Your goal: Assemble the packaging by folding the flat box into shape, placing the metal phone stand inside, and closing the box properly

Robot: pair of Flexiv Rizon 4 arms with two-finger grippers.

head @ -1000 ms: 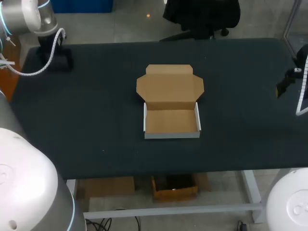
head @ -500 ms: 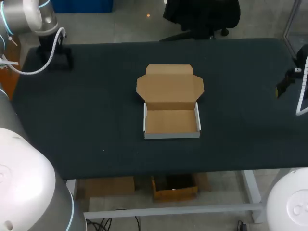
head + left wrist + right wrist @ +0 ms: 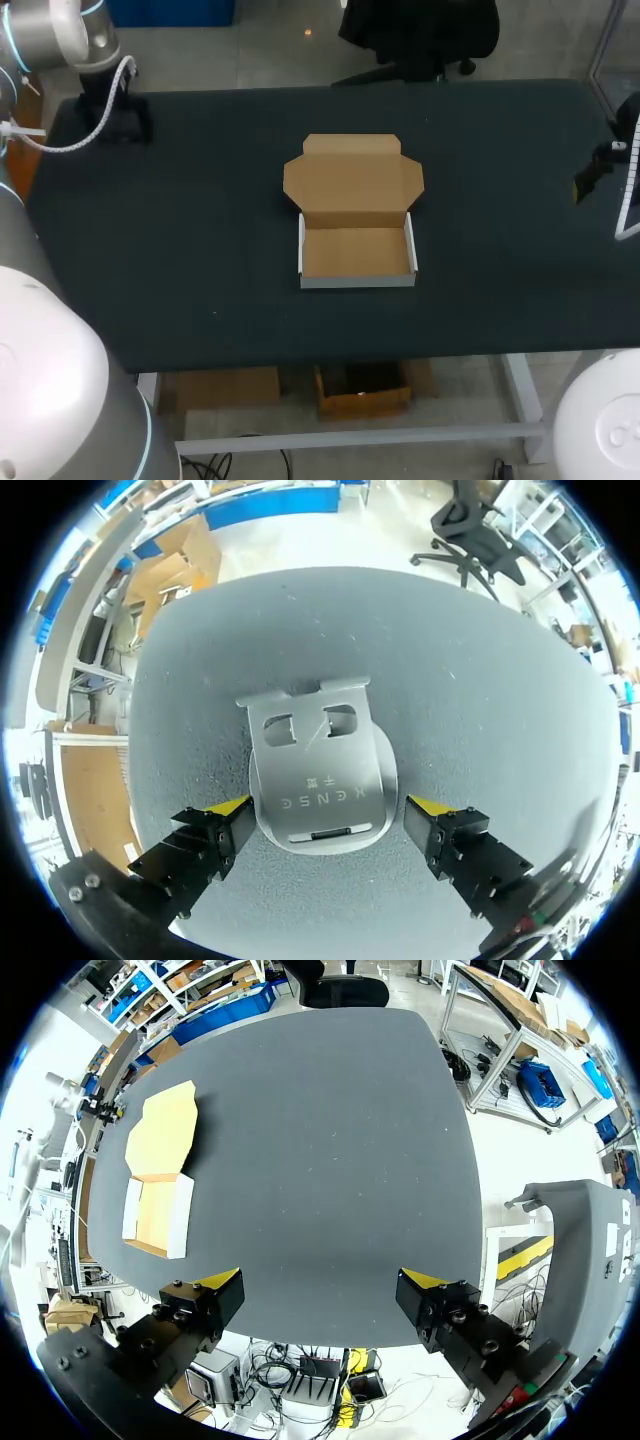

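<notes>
- Dark tabletop (image 3: pixel 200 250) is spread under everything; the box (image 3: pixel 357 250) sits at its centre, already folded into a tray, with its lid (image 3: pixel 353 180) laid open at the tray's 12 o'clock.
- The metal phone stand (image 3: pixel 318 770) lies flat near the table's far-left corner, at about 10 o'clock from the box.
- The left gripper (image 3: pixel 325 808) is held wide, with its yellow tips just beside the two sides of the stand's base; firm contact cannot be confirmed.
- The right gripper (image 3: pixel 320 1285) is also spread wide and holds nothing, out at the box's 3 o'clock by the table edge.
- Grasping the stand is judged to be the step in hand.
- The fingers should be closed evenly on the base so that the smooth metal is not twisted or squeezed out.
- The stand should then be lifted level, carried toward 4 o'clock and lowered inside the tray walls, clear of the lid.
</notes>
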